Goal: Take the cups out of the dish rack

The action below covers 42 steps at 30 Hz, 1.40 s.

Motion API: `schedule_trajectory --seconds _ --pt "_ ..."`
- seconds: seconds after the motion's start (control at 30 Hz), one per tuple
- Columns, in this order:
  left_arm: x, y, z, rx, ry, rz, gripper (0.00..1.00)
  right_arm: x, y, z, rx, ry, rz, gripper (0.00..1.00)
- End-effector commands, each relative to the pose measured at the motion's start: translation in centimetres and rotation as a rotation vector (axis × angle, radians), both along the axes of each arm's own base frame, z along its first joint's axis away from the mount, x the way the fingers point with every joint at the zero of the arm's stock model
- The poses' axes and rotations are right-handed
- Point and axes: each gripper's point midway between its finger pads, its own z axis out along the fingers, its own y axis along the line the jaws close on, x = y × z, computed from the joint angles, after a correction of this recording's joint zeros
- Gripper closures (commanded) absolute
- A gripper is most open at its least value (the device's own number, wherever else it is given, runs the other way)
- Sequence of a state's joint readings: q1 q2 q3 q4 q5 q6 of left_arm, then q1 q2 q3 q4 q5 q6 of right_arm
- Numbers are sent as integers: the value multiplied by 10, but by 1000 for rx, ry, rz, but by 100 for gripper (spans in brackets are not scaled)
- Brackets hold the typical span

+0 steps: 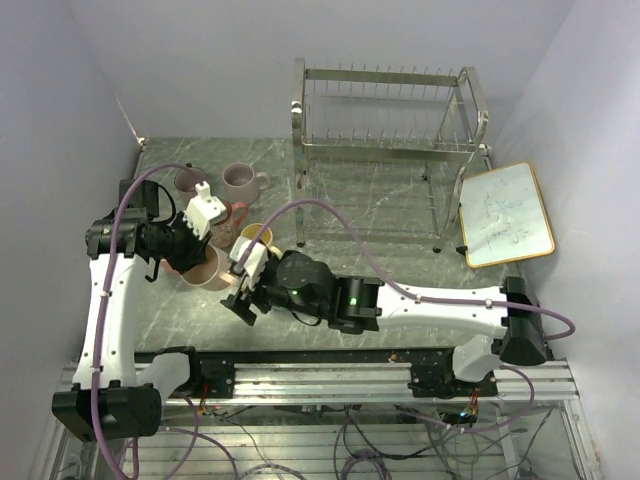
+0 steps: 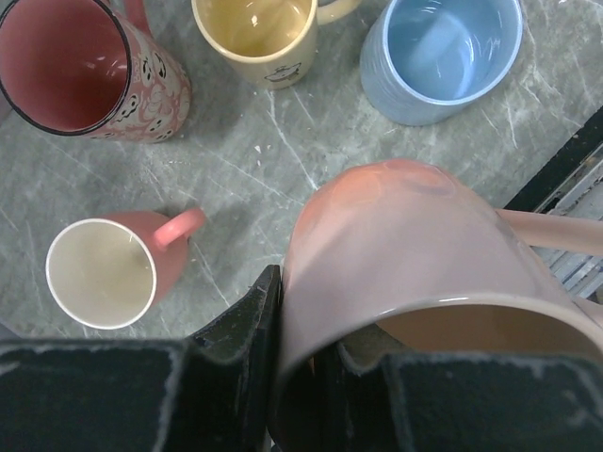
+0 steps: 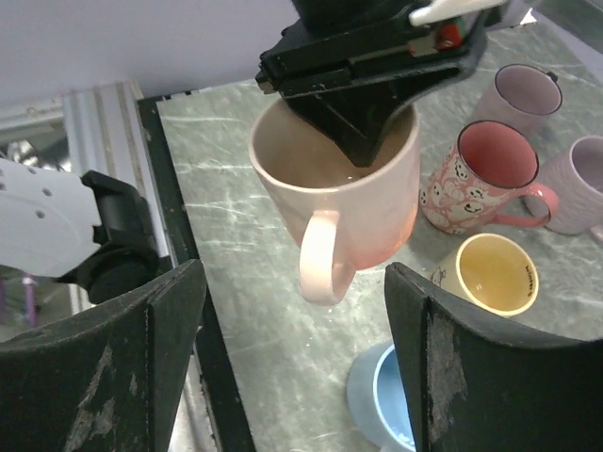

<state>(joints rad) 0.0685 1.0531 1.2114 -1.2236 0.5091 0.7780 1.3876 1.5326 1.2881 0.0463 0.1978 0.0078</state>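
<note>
My left gripper (image 2: pixel 311 320) is shut on the rim of a peach-orange cup (image 2: pixel 405 254), one finger inside and one outside, and holds it above the table at the near left (image 1: pixel 205 268). My right gripper (image 3: pixel 297 348) is open and empty, with that cup's handle (image 3: pixel 320 256) just ahead of its fingers. On the table stand a red-pink patterned cup (image 2: pixel 85 71), a pale yellow cup (image 2: pixel 259 33), a light blue cup (image 2: pixel 443 52), a salmon cup (image 2: pixel 108 268) and two mauve cups (image 3: pixel 523 94) (image 3: pixel 584 179). The chrome dish rack (image 1: pixel 385 150) at the back holds no cups.
A gold-framed whiteboard (image 1: pixel 508 213) leans at the right of the rack. The black rail (image 3: pixel 179 282) of the table's near edge runs close below the held cup. Walls close in on the left, back and right.
</note>
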Motion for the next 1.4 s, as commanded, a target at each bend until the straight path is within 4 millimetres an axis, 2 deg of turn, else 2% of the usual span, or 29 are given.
schedule_trajectory --seconds 0.0,0.27,0.4,0.5,0.57,0.6,0.63,0.7,0.73,0.8,0.87,0.9,1.07,1.23,1.37 --pt "0 -8 15 -45 -17 -25 93 7 9 -16 -128 -100 15 26" --pt "-8 -11 13 -48 18 -69 93 19 30 -29 -176 -125 -17 47" --pt "-14 -13 11 -50 46 -101 93 25 33 -38 -203 -133 -49 59" --pt "-18 -15 9 -60 64 -115 93 28 30 -41 -207 -126 -73 76" --pt "-18 -17 9 -69 67 -117 92 30 25 -45 -209 -119 -99 95" --pt "-17 -17 9 -72 63 -115 89 32 22 -44 -207 -118 -116 100" --pt "-15 -17 10 -75 59 -109 84 34 18 -47 -201 -109 -133 100" --pt "-11 -17 14 -78 41 -93 62 35 10 -47 -180 -95 -163 100" --pt "-9 -16 16 -77 27 -83 53 37 3 -45 -164 -92 -186 100" --pt "-1 -14 23 -73 -17 -50 43 41 -12 -41 -128 -79 -230 100" --pt "7 -12 29 -71 -62 -11 26 46 -30 -33 -79 -51 -277 100" --pt "12 -10 31 -70 -83 16 20 49 -42 -23 -37 -34 -300 100" --pt "29 -1 39 -67 -154 122 2 64 -101 -13 71 55 -413 100" --pt "51 9 49 -82 -241 239 1 91 -165 -45 88 155 -588 100" --pt "68 20 53 -104 -330 361 1 102 -207 -84 75 198 -725 100"
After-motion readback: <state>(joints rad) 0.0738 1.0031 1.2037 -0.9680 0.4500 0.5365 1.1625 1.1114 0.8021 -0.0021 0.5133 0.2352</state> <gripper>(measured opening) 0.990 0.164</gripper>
